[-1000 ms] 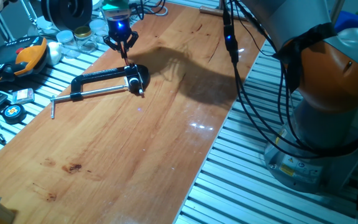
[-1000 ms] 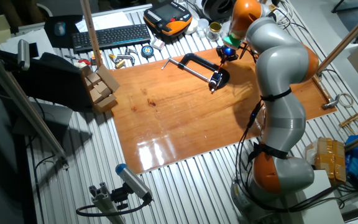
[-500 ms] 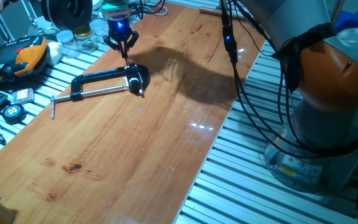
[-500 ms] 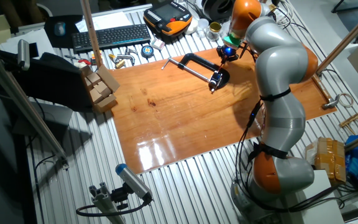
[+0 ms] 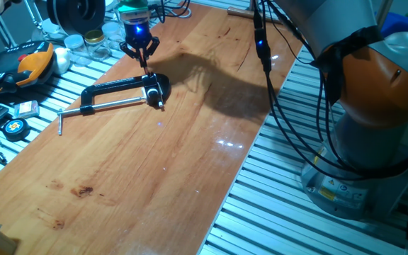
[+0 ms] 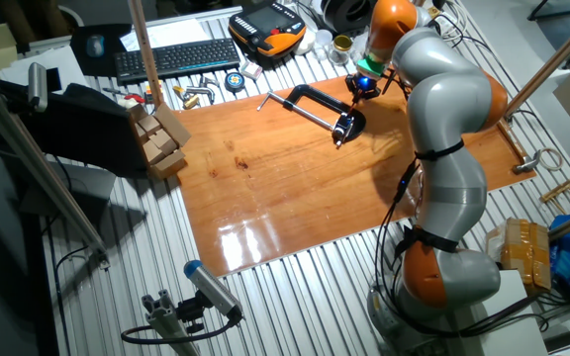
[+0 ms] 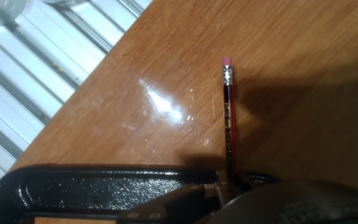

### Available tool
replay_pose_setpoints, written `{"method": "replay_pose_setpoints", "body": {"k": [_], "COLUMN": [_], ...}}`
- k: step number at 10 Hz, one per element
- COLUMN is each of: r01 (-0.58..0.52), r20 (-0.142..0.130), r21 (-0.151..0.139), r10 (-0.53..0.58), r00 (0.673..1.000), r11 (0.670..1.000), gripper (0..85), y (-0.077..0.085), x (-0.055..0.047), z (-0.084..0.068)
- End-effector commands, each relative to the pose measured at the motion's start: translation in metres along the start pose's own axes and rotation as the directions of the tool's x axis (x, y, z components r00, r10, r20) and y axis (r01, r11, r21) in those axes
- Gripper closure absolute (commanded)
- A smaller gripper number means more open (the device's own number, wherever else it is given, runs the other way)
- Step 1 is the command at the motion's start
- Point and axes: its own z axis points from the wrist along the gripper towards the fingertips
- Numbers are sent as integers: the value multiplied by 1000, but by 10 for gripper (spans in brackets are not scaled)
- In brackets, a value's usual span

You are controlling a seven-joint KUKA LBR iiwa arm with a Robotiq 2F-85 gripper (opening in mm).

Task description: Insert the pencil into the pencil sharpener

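I see the gripper (image 5: 139,57) poised above the far end of the black C-clamp (image 5: 119,91), its dark fingers (image 5: 130,48) converging toward a point. They pinch the pencil, though I cannot tell that from either fixed view.

The pencil (image 7: 229,127) is held above the wooden board (image 5: 190,142) between the fingers, pink eraser (image 7: 228,61) and silver ferrule at the end away from the clamp, the other end hidden by the gripper.

Handling, as I judge it: the pencil is light, stiff and thin, its lacquer slippery and its point brittle. I would grip mid-shaft, across the width, and push only along its axis.

Only the hand view resolves the pencil. The fixed views instead give gripper height and the clamp's whole layout, with its silver screw rod (image 5: 105,106).
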Motion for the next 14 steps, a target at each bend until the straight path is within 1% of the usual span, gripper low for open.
{"method": "replay_pose_setpoints", "body": {"k": [1,7,14], "r01": [0,-12,-14], "r20": [0,-9,-6], "r21": [0,8,11], "r10": [0,12,14], "r00": [1000,1000,1000], "r11": [1000,1000,1000], "gripper": [850,850,850], "y": [0,-1,-3], "x": [1,3,5], "z": [0,0,0]}}
